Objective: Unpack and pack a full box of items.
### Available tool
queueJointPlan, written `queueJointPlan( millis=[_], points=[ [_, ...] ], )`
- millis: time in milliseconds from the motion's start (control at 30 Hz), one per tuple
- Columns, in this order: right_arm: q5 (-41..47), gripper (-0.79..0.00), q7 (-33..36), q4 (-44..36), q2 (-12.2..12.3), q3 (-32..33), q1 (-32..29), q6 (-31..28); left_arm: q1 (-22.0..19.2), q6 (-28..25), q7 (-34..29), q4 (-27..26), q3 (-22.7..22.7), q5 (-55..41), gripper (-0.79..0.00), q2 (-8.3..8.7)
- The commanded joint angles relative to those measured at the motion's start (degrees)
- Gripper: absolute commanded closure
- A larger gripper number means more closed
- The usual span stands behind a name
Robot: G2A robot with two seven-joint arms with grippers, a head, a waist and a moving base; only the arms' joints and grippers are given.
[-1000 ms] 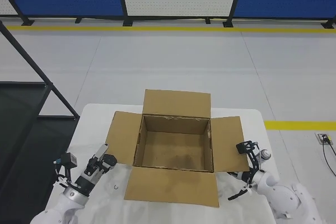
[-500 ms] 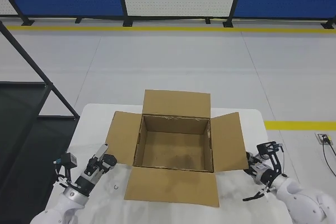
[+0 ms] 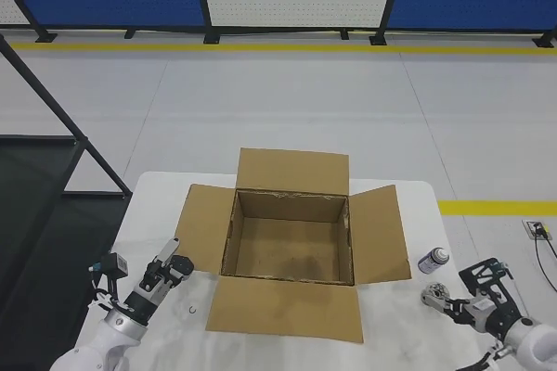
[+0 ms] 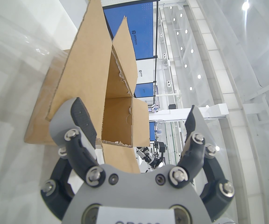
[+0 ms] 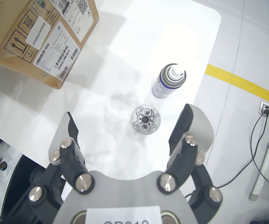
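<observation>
An open cardboard box [image 3: 292, 246] stands in the middle of the white table, flaps spread, with nothing visible inside. To its right a small spray can [image 3: 433, 261] [image 5: 168, 81] stands upright. A clear round cap-like piece [image 3: 433, 297] [image 5: 145, 122] lies just in front of the can. My right gripper [image 3: 471, 289] [image 5: 128, 114] hovers open at the table's front right corner, above and just short of the round piece, holding nothing. Near the box's left flap [image 4: 83, 71], my left gripper [image 3: 172, 262] [image 4: 135, 107] is open and empty.
The table's right edge [image 5: 215, 38] runs close behind the can, with floor and a yellow line beyond. A tiny ring-like item [image 3: 193, 310] lies on the table in front of the left flap. A dark frame [image 3: 46, 176] stands to the table's left.
My right gripper has drawn back from the box's right flap toward the front right corner, leaving the spray can standing free. The left arm has not moved.
</observation>
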Motion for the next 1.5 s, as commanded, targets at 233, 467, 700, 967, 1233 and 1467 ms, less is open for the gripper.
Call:
queueJointPlan(
  millis=[233,467,700,967,1233,1467],
  points=[
    [-8.8,-0.785,0.7,0.6,0.3,-4.4,2.5,0.5,0.0,0.0,0.0,0.0,0.0,0.0,-0.785,0.0],
    [-17.7,-0.785,0.8,9.1,0.5,-9.9,8.1,2.9,0.0,0.0,0.0,0.0,0.0,0.0,-0.785,0.0],
    [-14.5,-0.785,1.8,18.9,0.8,-11.1,13.1,0.1,0.0,0.0,0.0,0.0,0.0,0.0,-0.785,0.0],
    [-11.6,-0.228,3.1,23.7,1.2,-11.7,15.9,-2.7,0.0,0.0,0.0,0.0,0.0,0.0,-0.785,0.0],
    [-11.2,0.0,1.8,21.5,1.6,-11.1,14.8,-2.3,0.0,0.0,0.0,0.0,0.0,0.0,-0.785,0.0],
    [-8.6,0.0,-0.3,11.4,2.2,-5.8,10.1,-1.1,0.0,0.0,0.0,0.0,0.0,0.0,-0.785,0.0]
  ],
)
